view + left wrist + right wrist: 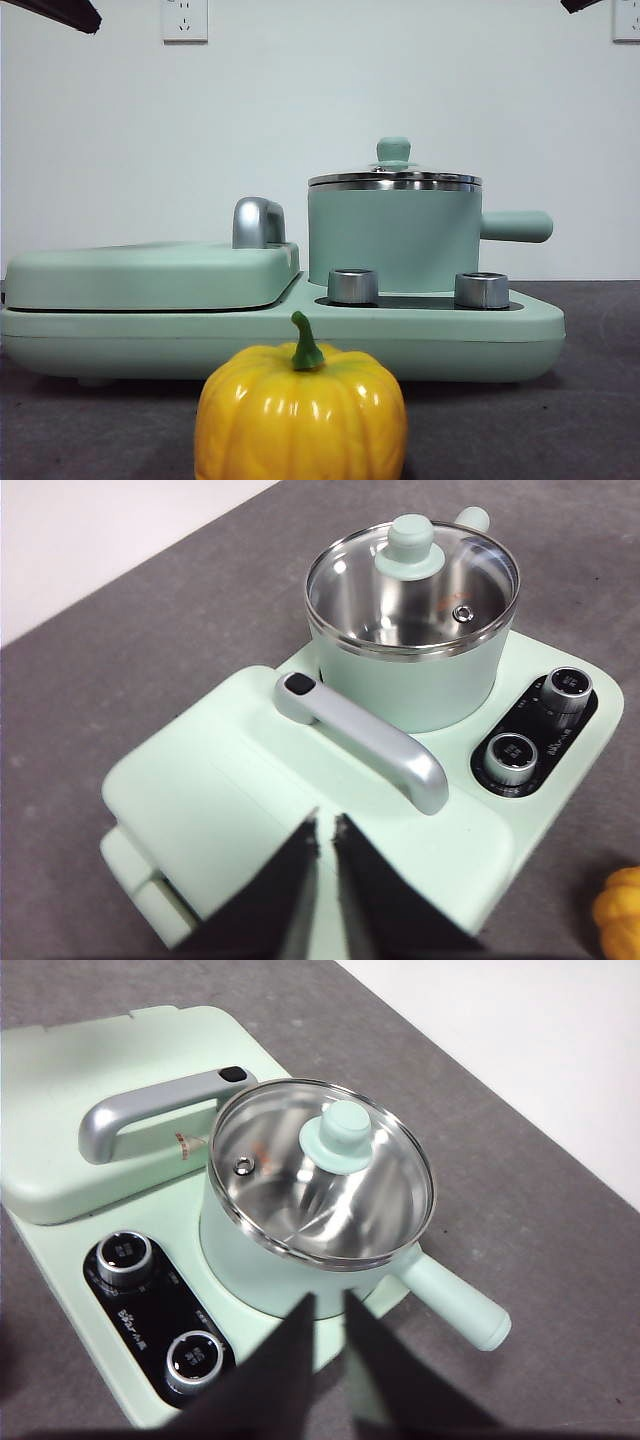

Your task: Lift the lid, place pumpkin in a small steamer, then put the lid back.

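The yellow-orange pumpkin with a green stem stands on the table nearest the front camera, in front of the cooker; its edge shows in the left wrist view. The small steamer is a mint-green pot on the cooker's right half. The glass lid with its mint knob sits on the pot. My left gripper hovers above the flat cover, jaws nearly together and holding nothing. My right gripper hovers high to the right of the pot, jaws close together and holding nothing.
A wide mint-green griddle cover with a chrome handle fills the cooker's left half. Two steel knobs sit in front of the pot. The pot's side handle sticks out to the right.
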`<state>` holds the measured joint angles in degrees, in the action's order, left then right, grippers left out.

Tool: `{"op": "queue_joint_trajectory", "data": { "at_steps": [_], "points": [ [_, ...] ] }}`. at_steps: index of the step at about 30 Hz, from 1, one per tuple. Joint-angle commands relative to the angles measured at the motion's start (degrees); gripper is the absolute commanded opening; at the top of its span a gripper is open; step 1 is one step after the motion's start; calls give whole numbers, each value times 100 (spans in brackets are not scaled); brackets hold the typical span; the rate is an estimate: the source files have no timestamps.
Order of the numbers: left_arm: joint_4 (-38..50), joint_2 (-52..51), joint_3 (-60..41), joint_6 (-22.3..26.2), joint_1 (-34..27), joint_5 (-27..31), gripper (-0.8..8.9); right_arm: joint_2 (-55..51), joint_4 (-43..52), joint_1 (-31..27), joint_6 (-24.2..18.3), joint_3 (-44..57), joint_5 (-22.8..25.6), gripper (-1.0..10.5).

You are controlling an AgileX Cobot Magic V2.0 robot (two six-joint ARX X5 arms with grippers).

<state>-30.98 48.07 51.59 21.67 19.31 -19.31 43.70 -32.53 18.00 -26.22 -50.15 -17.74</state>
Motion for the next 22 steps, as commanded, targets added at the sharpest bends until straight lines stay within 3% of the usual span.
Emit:
{"op": "queue_joint_trajectory", "data": {
  "at_steps": [1, 7, 10, 15, 22],
  "points": [
    [153, 24, 133, 168, 28, 2, 163, 39, 26, 26, -83, -107, 20, 239],
    [376, 26, 136, 122, 33, 0, 228, 37, 31, 26, 9, -107, 20, 274],
    [511, 37, 136, 68, 50, 0, 227, 37, 46, 26, 459, -107, 20, 274],
    [1143, 313, 136, -573, 199, 0, 227, 31, 229, 24, 1097, -107, -48, 274],
    [2076, 1196, 140, -638, 608, 2, 228, 33, 319, 24, 1231, -107, -24, 274]
  ]
}}
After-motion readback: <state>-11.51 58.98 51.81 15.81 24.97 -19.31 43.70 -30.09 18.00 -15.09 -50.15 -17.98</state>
